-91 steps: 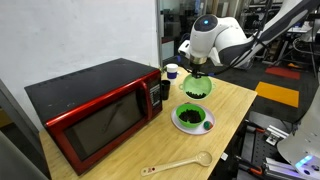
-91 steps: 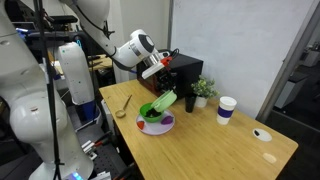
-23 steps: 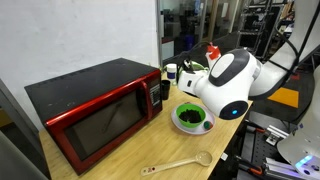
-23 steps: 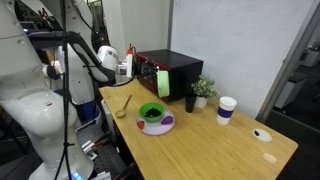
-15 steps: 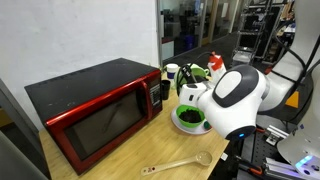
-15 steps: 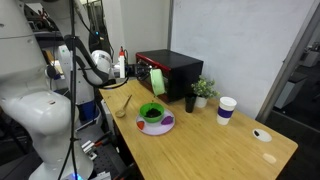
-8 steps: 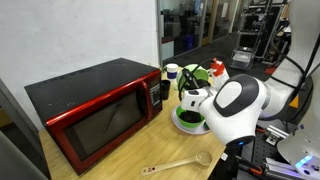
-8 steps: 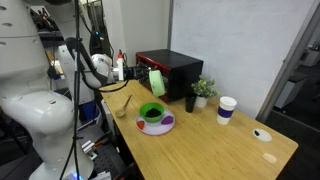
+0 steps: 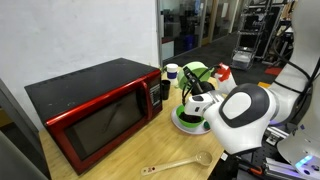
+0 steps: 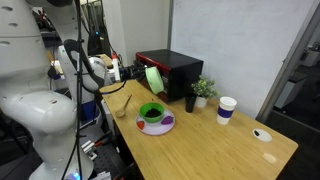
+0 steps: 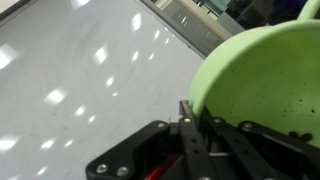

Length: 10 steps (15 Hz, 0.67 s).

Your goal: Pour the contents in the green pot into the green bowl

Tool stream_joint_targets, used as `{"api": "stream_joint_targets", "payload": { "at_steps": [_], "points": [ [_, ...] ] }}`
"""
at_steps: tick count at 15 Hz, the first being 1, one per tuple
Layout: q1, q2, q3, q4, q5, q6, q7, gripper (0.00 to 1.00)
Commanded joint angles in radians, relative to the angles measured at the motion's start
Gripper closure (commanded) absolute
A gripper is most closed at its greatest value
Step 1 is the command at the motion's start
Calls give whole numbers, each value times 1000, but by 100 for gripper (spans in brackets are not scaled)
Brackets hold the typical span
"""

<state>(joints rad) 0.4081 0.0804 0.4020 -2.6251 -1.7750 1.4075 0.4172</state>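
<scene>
Wrist view had the tool (image 11: 192, 120) pinching the green pot (image 11: 270, 90) by its rim. Pot hung tipped sideways above the green bowl (image 10: 143, 110), which held dark stuff, so I'd guess pouring was done, just setting down left.

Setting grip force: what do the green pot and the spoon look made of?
The green pot looks like plastic: even pale lime colour, thin rim, soft matte sheen. The spoon looks like bare light wood, pale tan and dull; too small to be sure.
</scene>
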Motion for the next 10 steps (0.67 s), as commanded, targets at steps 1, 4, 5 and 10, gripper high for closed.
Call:
{"api": "stream_joint_targets", "payload": {
  "at_steps": [1,4,5,10],
  "points": [
    [6,21,11,-17,-33,-56,6,98],
    [8,29,14,-21,-34,-77,4,98],
    [8,32,15,-22,-35,-85,4,98],
    [-9,31,7,-12,-20,-48,-1,98]
  ]
}}
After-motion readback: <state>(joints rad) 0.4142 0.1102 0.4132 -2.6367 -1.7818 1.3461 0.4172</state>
